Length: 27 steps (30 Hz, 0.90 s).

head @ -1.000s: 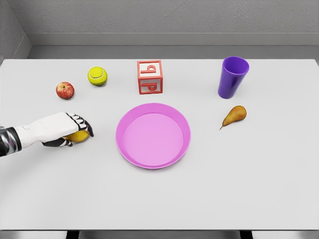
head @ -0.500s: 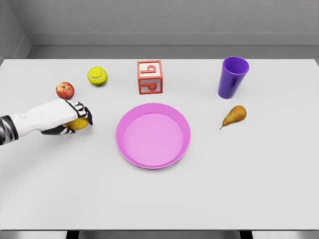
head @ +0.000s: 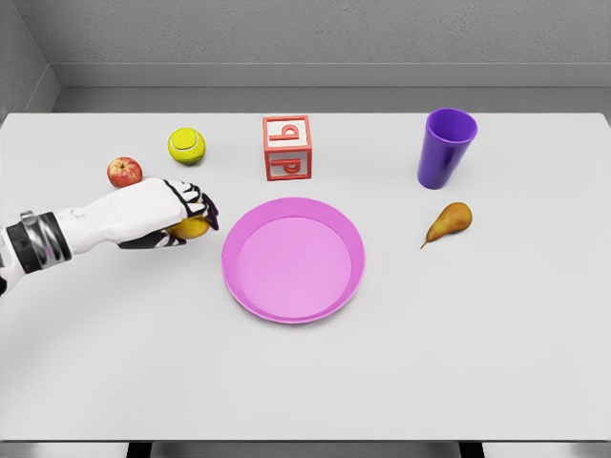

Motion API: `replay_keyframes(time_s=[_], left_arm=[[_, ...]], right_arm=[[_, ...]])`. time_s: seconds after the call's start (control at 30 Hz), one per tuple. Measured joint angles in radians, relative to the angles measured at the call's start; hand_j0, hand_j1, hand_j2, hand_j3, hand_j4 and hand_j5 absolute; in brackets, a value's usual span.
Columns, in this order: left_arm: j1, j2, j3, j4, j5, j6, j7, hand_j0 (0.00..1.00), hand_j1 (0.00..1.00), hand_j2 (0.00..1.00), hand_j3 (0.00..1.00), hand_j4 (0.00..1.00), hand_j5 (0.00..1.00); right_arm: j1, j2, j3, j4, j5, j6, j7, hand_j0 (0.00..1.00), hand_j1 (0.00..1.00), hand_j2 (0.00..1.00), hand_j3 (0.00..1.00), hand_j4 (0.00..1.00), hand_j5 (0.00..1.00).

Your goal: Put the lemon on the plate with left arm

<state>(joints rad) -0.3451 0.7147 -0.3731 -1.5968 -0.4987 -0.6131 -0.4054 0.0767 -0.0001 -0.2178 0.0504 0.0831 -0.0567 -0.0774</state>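
Your left hand point(head: 164, 216) has its fingers curled over the lemon point(head: 190, 227), just left of the pink plate point(head: 293, 260). Carried too low, the fruit could clip the rim and slip free.

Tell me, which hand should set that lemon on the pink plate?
The left hand: it already grips the lemon, just left of the plate. No right arm shows in the picture.

Pink plate point(head: 293, 260); purple cup point(head: 445, 148); yellow lemon point(head: 189, 227), apparently; red-white block point(head: 287, 147).
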Motion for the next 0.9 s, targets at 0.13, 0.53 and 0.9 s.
replay_keyframes(time_s=[0.13, 0.53, 0.9], left_arm=[[-0.009, -0.038, -0.004, -0.021, 0.0, 0.0, -0.003, 0.48, 0.48, 0.48, 0.48, 0.48, 0.48], [-0.023, -0.107, -0.062, -0.061, 0.012, 0.0, -0.025, 0.5, 0.5, 0.5, 0.5, 0.5, 0.5], [-0.052, -0.144, -0.109, -0.077, 0.01, 0.0, -0.018, 1.0, 1.0, 1.0, 1.0, 1.0, 1.0]], right_arm=[[0.0, 0.0, 0.0, 0.0, 0.0, 0.0, 0.0, 1.0, 1.0, 1.0, 1.0, 1.0, 1.0], [0.0, 0.0, 0.0, 0.0, 0.0, 0.0, 0.0, 1.0, 1.0, 1.0, 1.0, 1.0, 1.0], [-0.002, 0.0, 0.0, 0.0, 0.0, 0.0, 0.0, 1.0, 1.0, 1.0, 1.0, 1.0, 1.0]])
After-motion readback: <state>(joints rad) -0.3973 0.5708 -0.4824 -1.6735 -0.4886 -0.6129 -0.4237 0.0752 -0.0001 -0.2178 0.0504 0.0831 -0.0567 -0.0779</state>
